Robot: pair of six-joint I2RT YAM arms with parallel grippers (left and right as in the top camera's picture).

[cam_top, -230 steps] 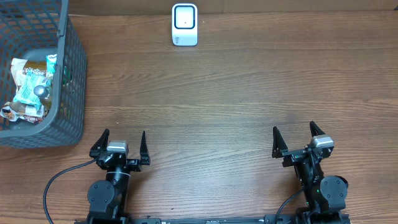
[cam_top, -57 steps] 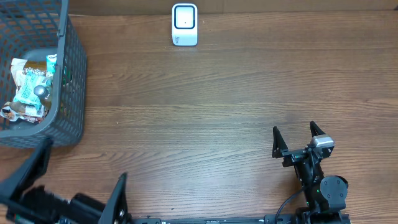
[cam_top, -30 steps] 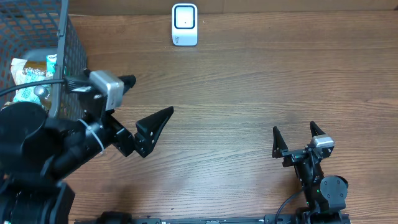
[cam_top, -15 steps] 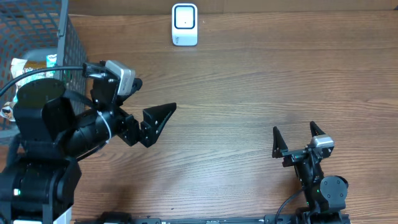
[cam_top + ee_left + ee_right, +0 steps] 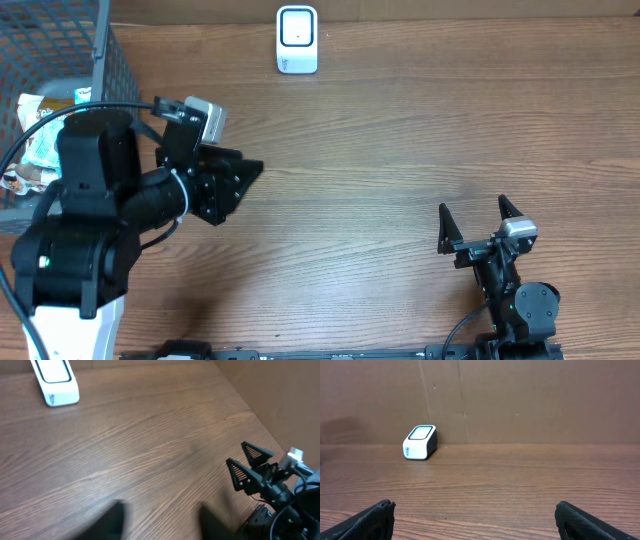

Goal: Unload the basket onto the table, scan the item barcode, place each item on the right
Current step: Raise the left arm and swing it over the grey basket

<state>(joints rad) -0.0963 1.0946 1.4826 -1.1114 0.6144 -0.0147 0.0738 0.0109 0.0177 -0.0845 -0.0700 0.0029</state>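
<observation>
Nothing grasped yet — left gripper [image 5: 235,185] hangs empty, jaws apart, near the basket [image 5: 115,60]. Next: reach in for a packet [image 5: 35,145].

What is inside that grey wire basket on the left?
Crumpled snack packets show in the basket. The left arm covers much of it, so anything more inside is hidden.

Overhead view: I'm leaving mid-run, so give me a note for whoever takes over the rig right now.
Left gripper: fingers apart, holding nothing, over the table beside the basket.
Right gripper: open, empty, parked at the near right.
Things: packets lie in the basket; scanner stands at the far edge.
Done: nothing picked or scanned.
Left: take a packet, show its barcode to the scanner.
</observation>
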